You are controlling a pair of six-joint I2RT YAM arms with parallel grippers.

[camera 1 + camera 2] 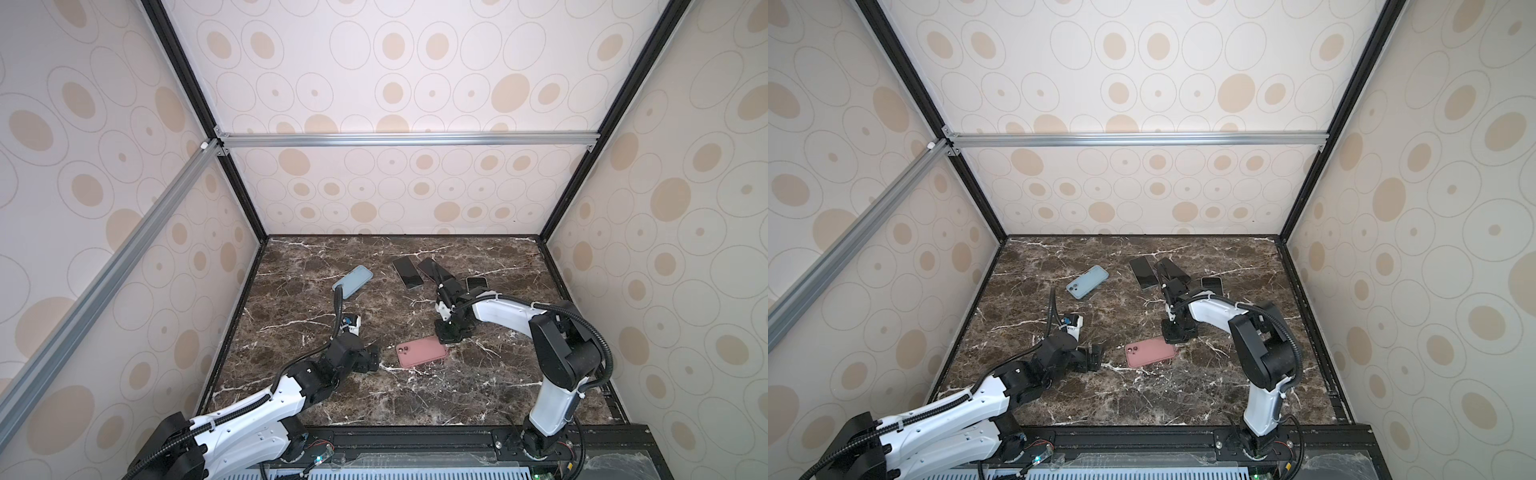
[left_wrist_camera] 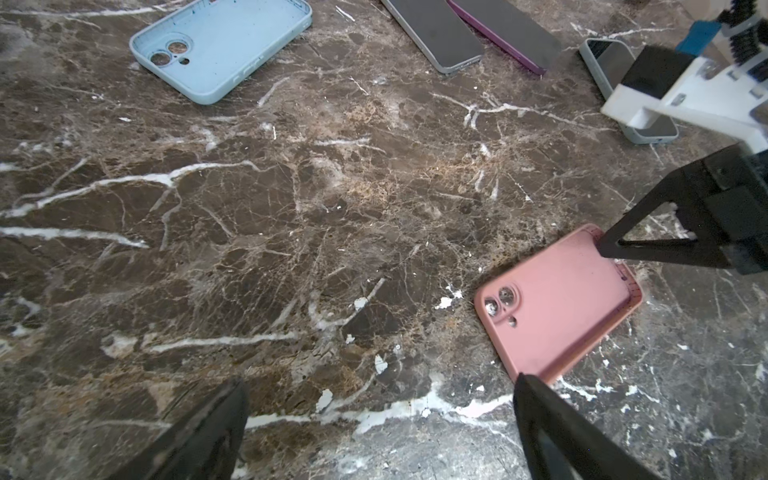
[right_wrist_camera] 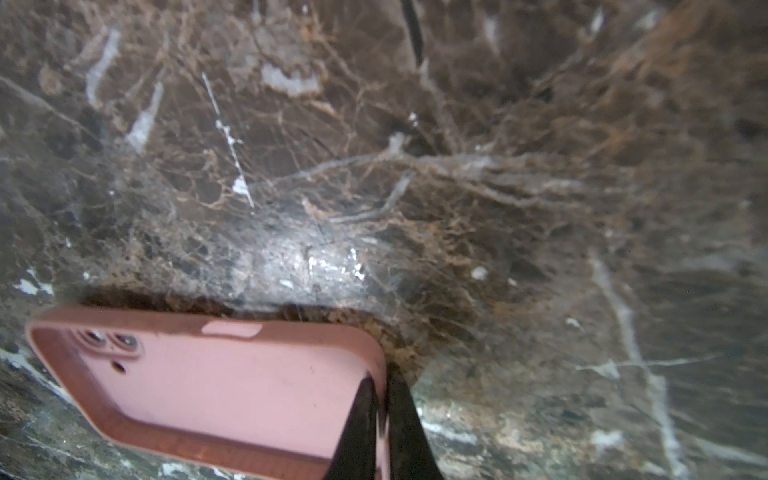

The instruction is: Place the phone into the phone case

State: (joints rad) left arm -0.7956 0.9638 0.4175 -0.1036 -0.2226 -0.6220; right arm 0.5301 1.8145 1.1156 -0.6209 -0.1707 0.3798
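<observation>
Pinching the pink case (image 3: 216,382) by its end wall, the right gripper (image 3: 383,386) is clamped on that rim, probably to hold it steady for loading. Left gripper (image 1: 373,358) sits wide open just beside the case. Phones (image 1: 407,272) lie well behind it, untouched.

nothing can be read in any view. no text, label, brand, number or sign shows legibly, neither on the pink case (image 3: 232,386) nor on the blue case (image 2: 224,45).
</observation>
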